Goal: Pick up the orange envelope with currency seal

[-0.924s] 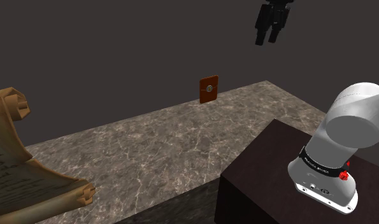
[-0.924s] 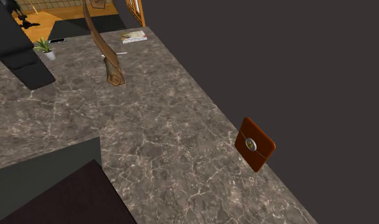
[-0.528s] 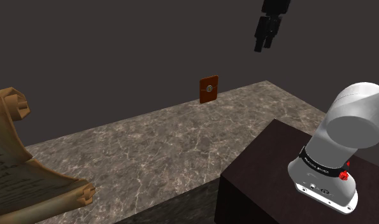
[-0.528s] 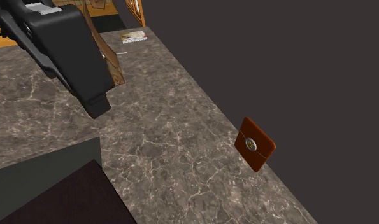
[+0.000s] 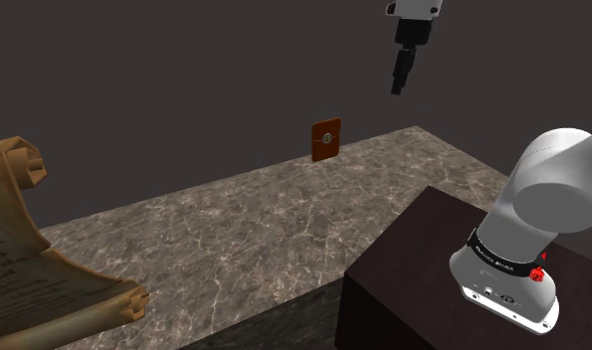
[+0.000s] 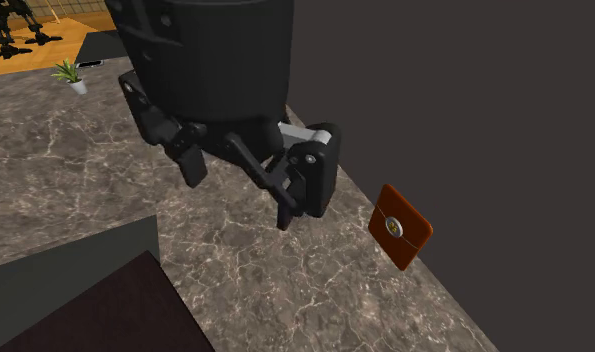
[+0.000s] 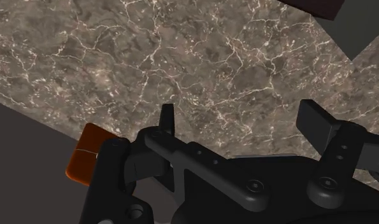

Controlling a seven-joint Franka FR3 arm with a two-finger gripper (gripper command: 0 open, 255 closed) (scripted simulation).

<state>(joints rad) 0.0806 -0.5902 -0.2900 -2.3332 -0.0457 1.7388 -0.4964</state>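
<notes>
The black two-finger claw [image 5: 397,87] hung high above the grey-brown veined marble counter [image 5: 234,229], fingers pointed down, clear of everything on that surface. In the wrist view the claw [image 7: 241,121] stood wide open. Its two fingers [image 7: 167,119] were well apart, only bare marble showed between them, and nothing was in their grasp. The second exterior view, with the claw [image 6: 240,198] looming close to the camera, showed the same gap between the fingers.

The orange-brown square envelope [image 5: 326,140], with a small round metallic seal at its middle, stood on edge against the dark grey wall [image 5: 184,89] at the back rim of the counter. It was well below the claw and off to one side of it (toward the shoulder view's left), with open air between the two. In the wrist view the envelope [image 7: 85,159] sat outside the gap, beyond one finger, partly hidden behind the claw's body. In the second exterior view the envelope [image 6: 400,227] was lower than the claw, toward that view's right, and not touching it.

Far from the claw, at the other end of the counter, lay a tan curled parchment scroll [image 5: 30,259]. The white arm's rounded base [image 5: 542,214] rose from the dark box-shaped stand [image 5: 413,288], below the claw. A small green plant in a white pot [image 6: 71,74] stood well apart from the claw, toward the second exterior view's upper left.
</notes>
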